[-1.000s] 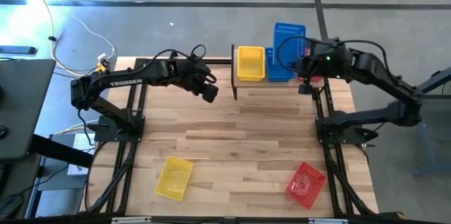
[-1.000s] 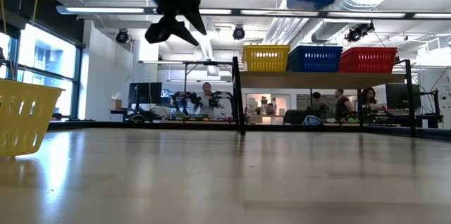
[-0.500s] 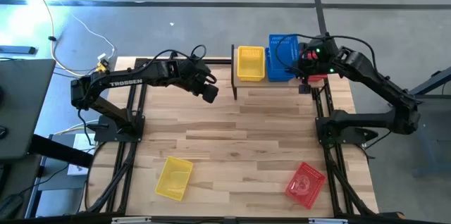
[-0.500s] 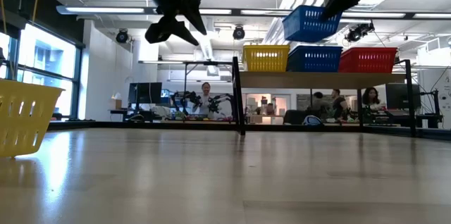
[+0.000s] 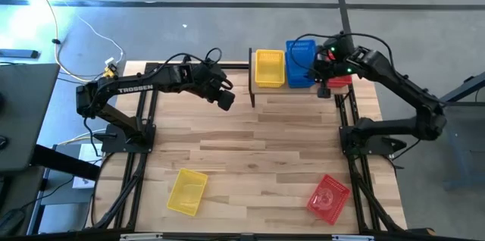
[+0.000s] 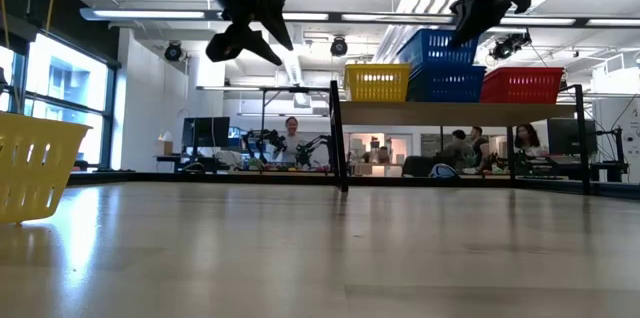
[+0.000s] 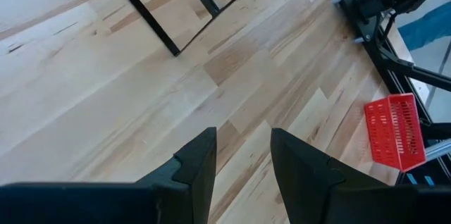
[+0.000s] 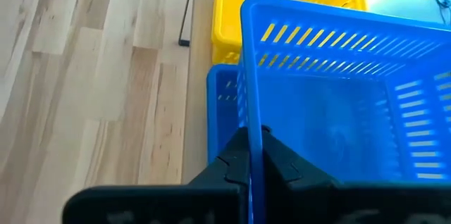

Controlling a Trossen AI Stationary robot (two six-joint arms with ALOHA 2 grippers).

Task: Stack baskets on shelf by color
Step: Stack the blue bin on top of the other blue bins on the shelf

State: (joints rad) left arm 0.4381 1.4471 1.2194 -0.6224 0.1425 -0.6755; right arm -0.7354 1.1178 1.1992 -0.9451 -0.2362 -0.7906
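Low view: right end effector (image 6: 478, 20), clamped on a blue plastic mesh basket's (image 6: 437, 46) rim, lowers it into the blue basket on the wooden shelf (image 6: 460, 112); release comes next. Left end effector (image 6: 243, 43) hangs apart.

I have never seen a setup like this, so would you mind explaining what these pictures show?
Two dark robot arms work at a wooden table. One camera looks straight down, one sits at tabletop height, and one rides on each wrist. The right gripper is shut on the wall of a blue basket, holding it over another blue basket on the shelf. The left gripper hangs open and empty above the table. A yellow basket and a red basket lie on the tabletop.
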